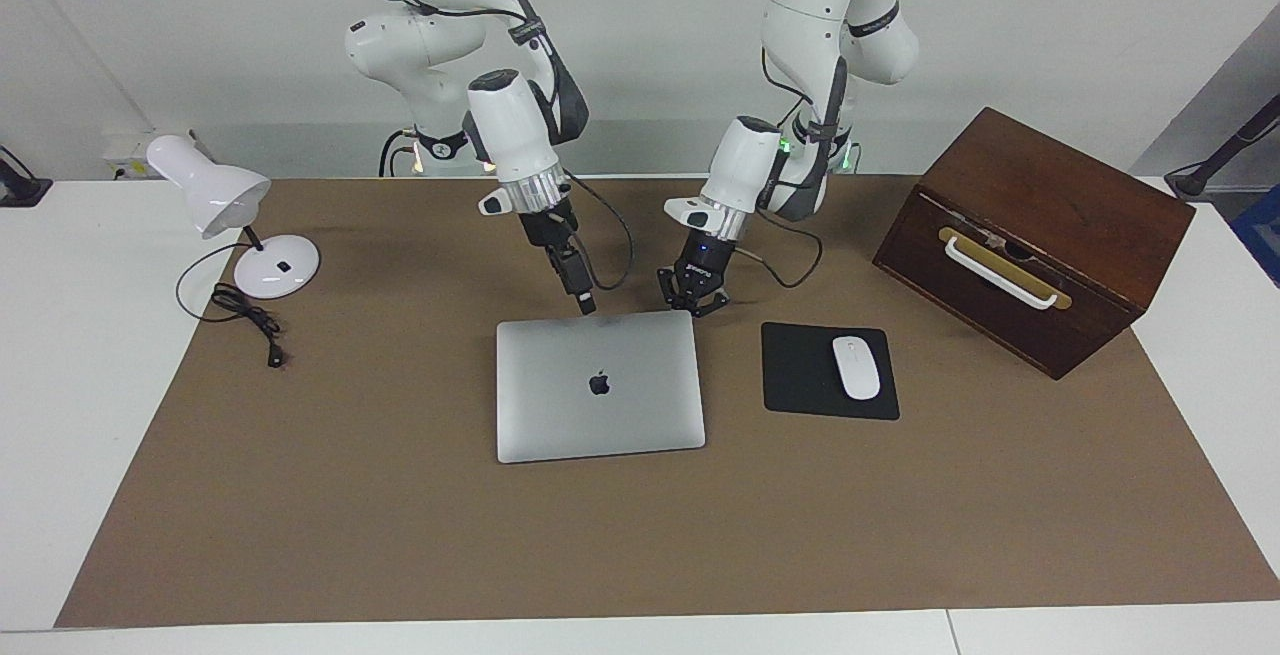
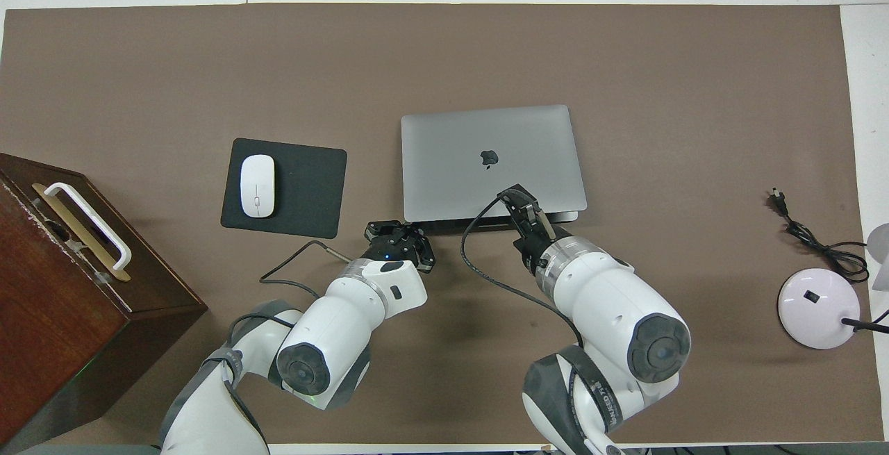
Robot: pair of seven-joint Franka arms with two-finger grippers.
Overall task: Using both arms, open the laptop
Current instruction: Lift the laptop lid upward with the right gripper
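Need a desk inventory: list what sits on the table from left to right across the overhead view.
wooden box → mouse pad with mouse on it → laptop → lamp cable → lamp base.
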